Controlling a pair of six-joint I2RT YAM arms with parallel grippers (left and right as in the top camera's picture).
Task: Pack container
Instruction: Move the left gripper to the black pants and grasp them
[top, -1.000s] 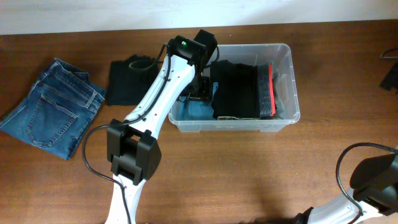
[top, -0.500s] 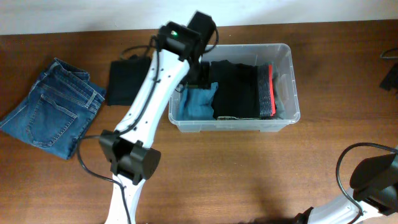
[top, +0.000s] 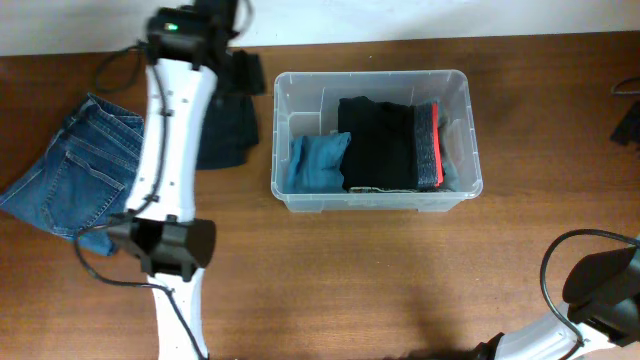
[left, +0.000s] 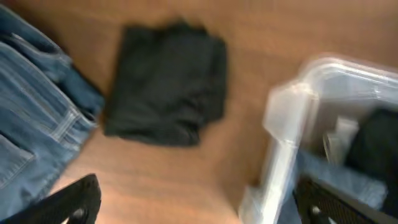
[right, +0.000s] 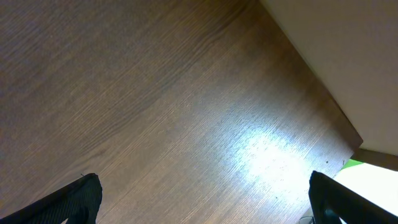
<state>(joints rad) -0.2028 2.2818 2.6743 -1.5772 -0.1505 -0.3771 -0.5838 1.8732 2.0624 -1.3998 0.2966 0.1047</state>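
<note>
The container (top: 375, 204), a clear plastic bin, stands right of centre in the overhead view. It holds a blue cloth (top: 314, 165) at its left end, a folded black garment (top: 378, 145) and a dark item with a red edge (top: 431, 145). My left gripper (top: 238, 45) is outside the bin, off its far-left corner, above a folded dark garment (top: 228, 135). In the blurred left wrist view the gripper (left: 199, 205) is open and empty, with the dark garment (left: 165, 84) ahead and the bin's corner (left: 289, 127) at the right. My right gripper (right: 202, 202) is open over bare wood.
Folded blue jeans (top: 72, 172) lie at the table's left, and also show in the left wrist view (left: 31, 124). The right arm's base (top: 600, 290) is at the bottom right corner. A dark object (top: 628, 120) sits at the right edge.
My left arm has come out of the bin's left end and swung left and back over the dark garment. The blue cloth now lies uncovered in the bin.
</note>
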